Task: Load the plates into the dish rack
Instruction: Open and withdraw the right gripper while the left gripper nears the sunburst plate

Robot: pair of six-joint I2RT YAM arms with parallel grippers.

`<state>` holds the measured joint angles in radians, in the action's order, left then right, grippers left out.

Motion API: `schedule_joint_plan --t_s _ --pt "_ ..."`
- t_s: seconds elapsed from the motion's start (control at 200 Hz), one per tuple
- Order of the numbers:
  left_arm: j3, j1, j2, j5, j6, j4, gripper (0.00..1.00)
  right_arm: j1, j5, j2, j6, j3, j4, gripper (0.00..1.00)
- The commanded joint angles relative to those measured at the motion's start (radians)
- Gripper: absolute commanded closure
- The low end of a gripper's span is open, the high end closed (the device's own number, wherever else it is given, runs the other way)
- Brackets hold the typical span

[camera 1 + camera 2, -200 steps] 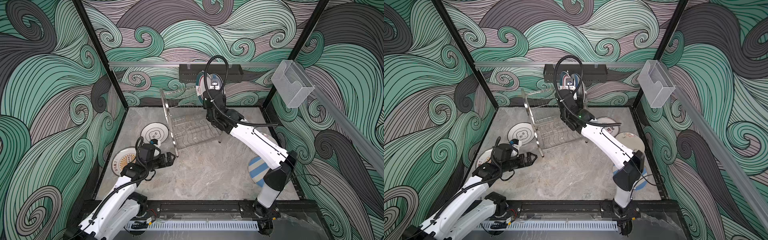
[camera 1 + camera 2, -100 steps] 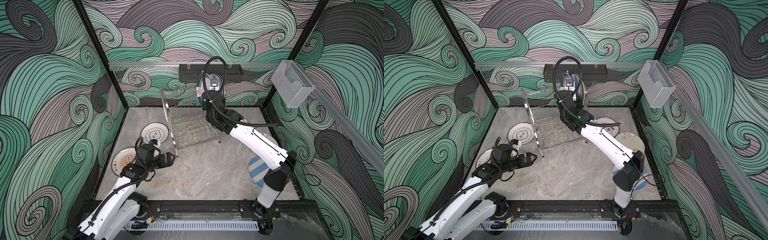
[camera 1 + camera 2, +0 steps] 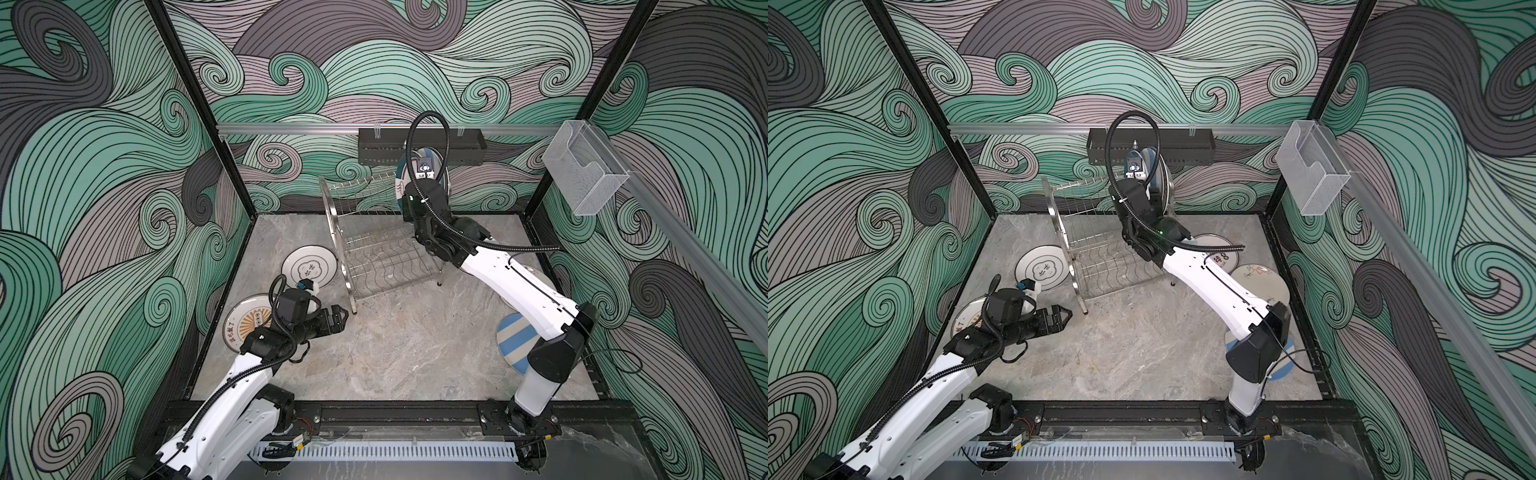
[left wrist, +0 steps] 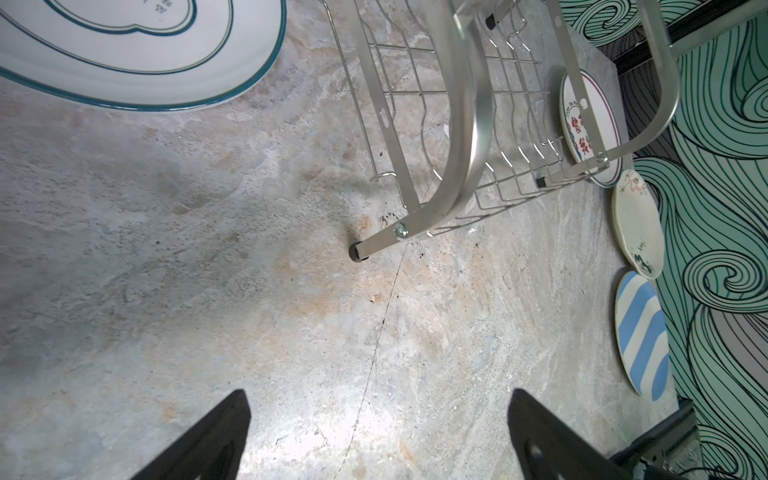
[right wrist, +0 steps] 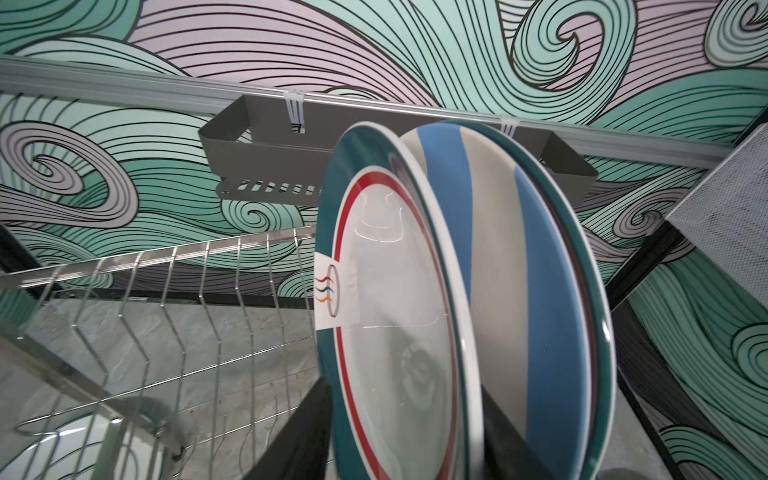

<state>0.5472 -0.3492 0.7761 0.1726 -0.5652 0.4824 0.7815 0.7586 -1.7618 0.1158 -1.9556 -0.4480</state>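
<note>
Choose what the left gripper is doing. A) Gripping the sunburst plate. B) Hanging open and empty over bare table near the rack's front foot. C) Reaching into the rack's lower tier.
B: in the left wrist view the left gripper has its jaws spread with nothing between, above the table, just short of a foot of the dish rack.

The two-tier steel rack [image 3: 382, 266] stands upright. At the right end of its upper tier three plates stand on edge, close together: red-ringed plate [image 5: 395, 332], striped plate [image 5: 494, 249], teal plate [image 5: 602, 345]. Flat to its left lie the teal-lined plate [image 3: 309, 266] and sunburst plate [image 3: 241, 328]; to its right the red-lettered plate [image 3: 1225, 262], cream plate [image 3: 1266, 282] and second striped plate [image 3: 513, 340].
</note>
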Motion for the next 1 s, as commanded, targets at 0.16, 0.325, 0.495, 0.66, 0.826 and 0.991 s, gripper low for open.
schedule_joint_plan --t_s 0.16,0.325,0.495,0.66,0.826,0.991 --pt "0.08 0.005 0.04 -0.193 0.003 0.096 0.01 0.003 -0.213 0.119 -0.068 -0.075 -0.082 0.32" --pt "0.122 0.011 0.055 -0.295 -0.006 0.137 0.01 -0.008 -0.337 0.244 -0.127 -0.021 -0.119 0.21" --pt "0.144 0.018 0.076 -0.341 -0.013 0.163 0.02 -0.082 -0.555 0.476 -0.074 0.241 -0.126 0.05" --pt "0.135 0.039 0.138 -0.459 0.004 0.17 0.01 -0.11 -0.698 0.703 -0.023 0.548 -0.107 0.0" --pt "0.109 0.065 0.205 -0.467 -0.032 0.12 0.02 -0.111 -0.871 0.876 0.095 0.864 -0.022 0.0" --pt "0.071 0.118 0.18 -0.449 -0.044 0.109 0.01 -0.11 -0.94 1.034 0.196 1.135 0.083 0.0"
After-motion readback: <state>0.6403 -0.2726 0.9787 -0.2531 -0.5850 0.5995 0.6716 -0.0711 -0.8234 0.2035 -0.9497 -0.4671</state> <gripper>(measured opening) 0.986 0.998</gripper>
